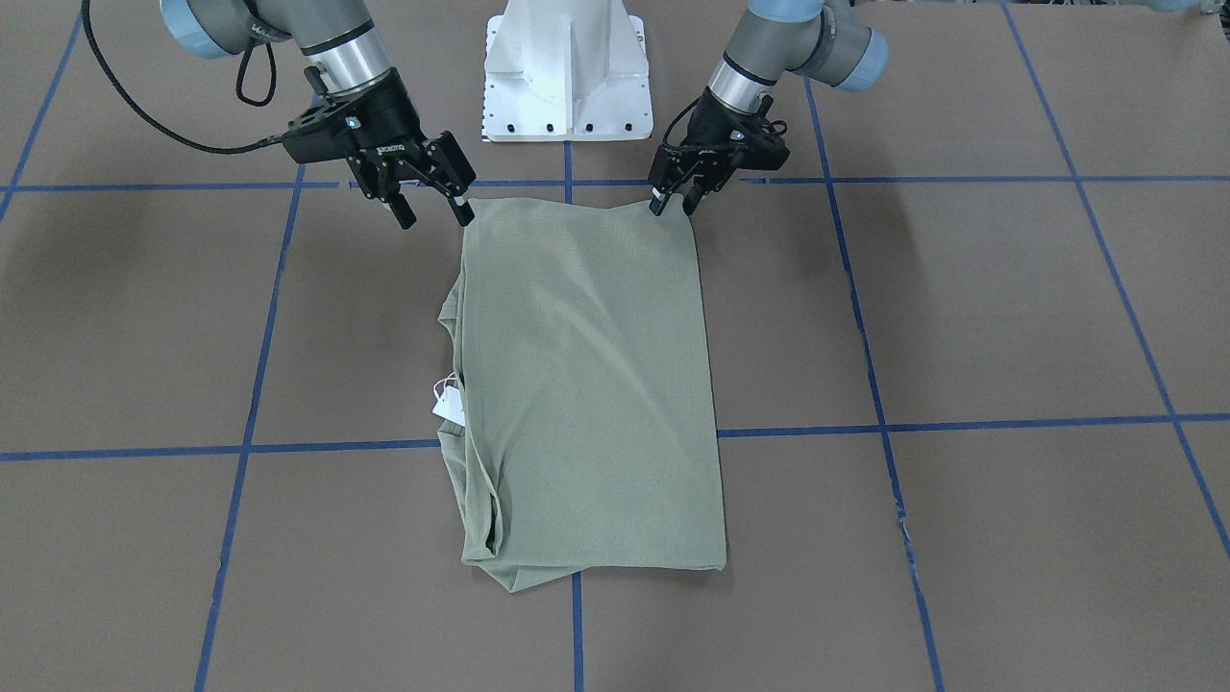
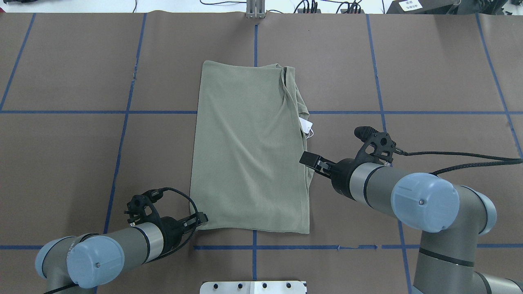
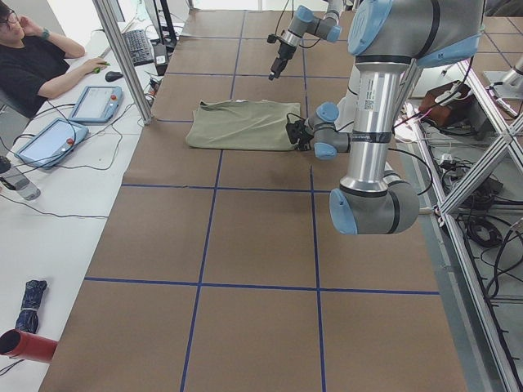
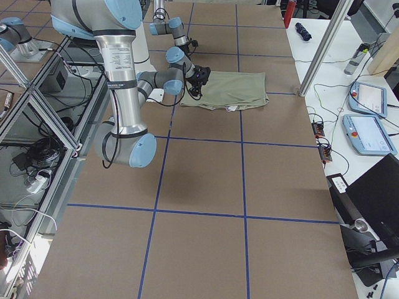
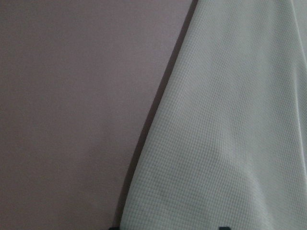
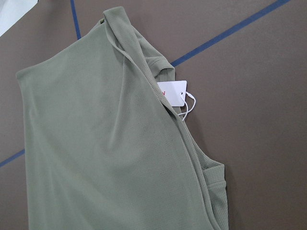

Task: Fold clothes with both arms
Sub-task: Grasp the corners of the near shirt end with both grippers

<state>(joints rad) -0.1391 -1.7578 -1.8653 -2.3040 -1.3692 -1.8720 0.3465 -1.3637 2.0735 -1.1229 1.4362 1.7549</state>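
The sage-green shirt (image 1: 586, 384) lay flat in the middle of the brown desk (image 1: 961, 317), folded into a long rectangle. One short end pointed toward the robot's white base (image 1: 567, 67) and the other toward the operators' side. Blue tape lines (image 1: 865, 424) crossed the desk under and around it. Along the long edge on the robot's right, the folded layers showed stacked and slightly uneven, and the white hang tag (image 1: 450, 406) stuck out from between them onto the desk.

The left pincer (image 1: 674, 204) was low at the shirt's near corner on the robot's left, its fingers a little apart and their tips right at the cloth's edge. The left wrist view was filled by the knit at close range beside bare desk, with two dark fingertips just showing at the bottom and cloth between them. Whether the tips pressed the cloth I could not tell.

The right pincer (image 1: 434, 213) stood wide apart and held nothing, clear above the desk by the other near corner, one fingertip close to the shirt's edge in the front-facing view. Its own camera looked down on the tag side of the shirt
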